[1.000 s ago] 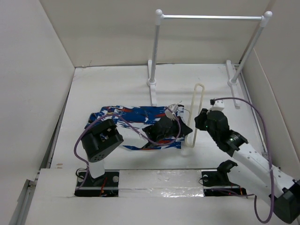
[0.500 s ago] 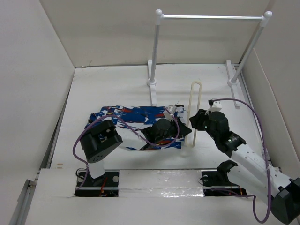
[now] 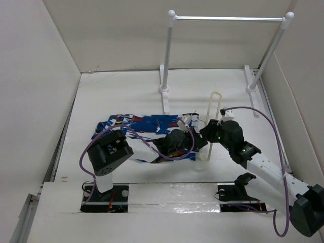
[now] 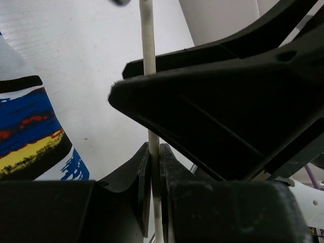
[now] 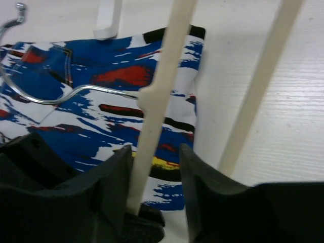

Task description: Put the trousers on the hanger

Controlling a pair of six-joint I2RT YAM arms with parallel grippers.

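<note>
left pincer (image 4: 155, 162) clamped on hanger (image 4: 147, 40) rod; right pincer (image 5: 154, 157) parted, loosely straddling hanger arm, trousers (image 5: 86, 129) beneath.

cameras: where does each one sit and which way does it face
Top external: above and behind the arms, looking down on both, the trousers, hanger and rail stand.
Left wrist: on the left arm, facing along the left gripper, shut on the hanger.
Right wrist: on the right arm, facing down past the right gripper, open astride the hanger.
Shared: both wrist views show hanger and trousers.
</note>
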